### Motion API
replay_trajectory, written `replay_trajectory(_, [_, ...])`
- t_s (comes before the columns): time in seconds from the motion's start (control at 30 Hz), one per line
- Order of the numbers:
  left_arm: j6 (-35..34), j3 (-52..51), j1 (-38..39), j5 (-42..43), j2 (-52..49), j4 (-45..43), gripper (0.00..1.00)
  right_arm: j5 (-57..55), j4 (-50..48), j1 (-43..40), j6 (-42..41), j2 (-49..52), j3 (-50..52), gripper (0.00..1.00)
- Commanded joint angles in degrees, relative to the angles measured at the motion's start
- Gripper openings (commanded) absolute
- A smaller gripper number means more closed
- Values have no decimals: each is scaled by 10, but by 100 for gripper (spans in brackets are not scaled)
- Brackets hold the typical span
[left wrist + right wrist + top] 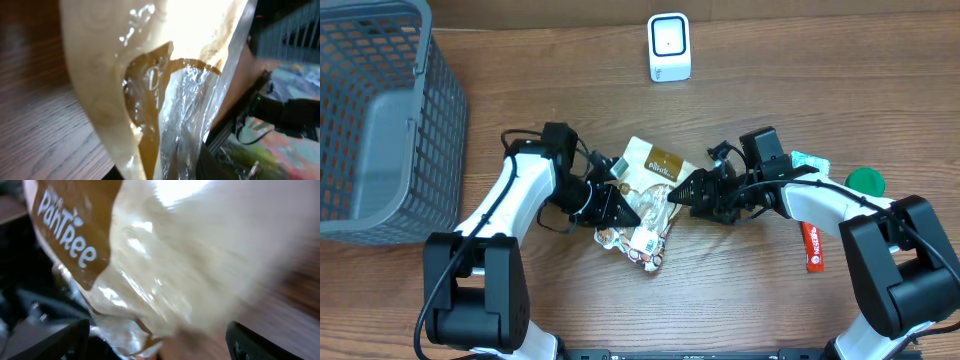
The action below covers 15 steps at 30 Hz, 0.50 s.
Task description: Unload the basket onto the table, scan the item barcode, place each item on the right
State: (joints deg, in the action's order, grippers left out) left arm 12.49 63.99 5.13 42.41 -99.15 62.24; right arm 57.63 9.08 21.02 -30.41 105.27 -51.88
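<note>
The item is a cream and brown snack bag [651, 170] held up crumpled over the middle of the table, with a white label patch [646, 240] at its near end. My left gripper [623, 210] is shut on the bag's left edge. In the left wrist view the bag [110, 75] rises straight out of that gripper [165, 174] and fills the frame. My right gripper [678, 194] stands open at the bag's right edge. Its two dark fingers [60, 341] are spread wide on either side of the bag [175, 255]. The white scanner [669, 47] stands at the back centre.
A grey mesh basket [380, 120] fills the back left corner. Around my right arm lie a green lid [866, 181], a teal packet [809, 160] and a red tube [810, 247].
</note>
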Motion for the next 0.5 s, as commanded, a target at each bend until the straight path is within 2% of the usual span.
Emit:
replay_trajectory(0.0, [59,19,-2,58,-5,8,4,123,-38,-2,40,-13,-7,89])
replay_trajectory(0.17, [69,19,-2,64,-5,20,4,205,-140,-2,34,-13,-8,88])
replay_trajectory(0.33, [111,19,-3,111,-5,37,4,173,-163,-2,33,-13,-7,88])
replay_trajectory(0.47, [116,19,-2,113,-5,39,4,153,-163,0,36,-13,-7,85])
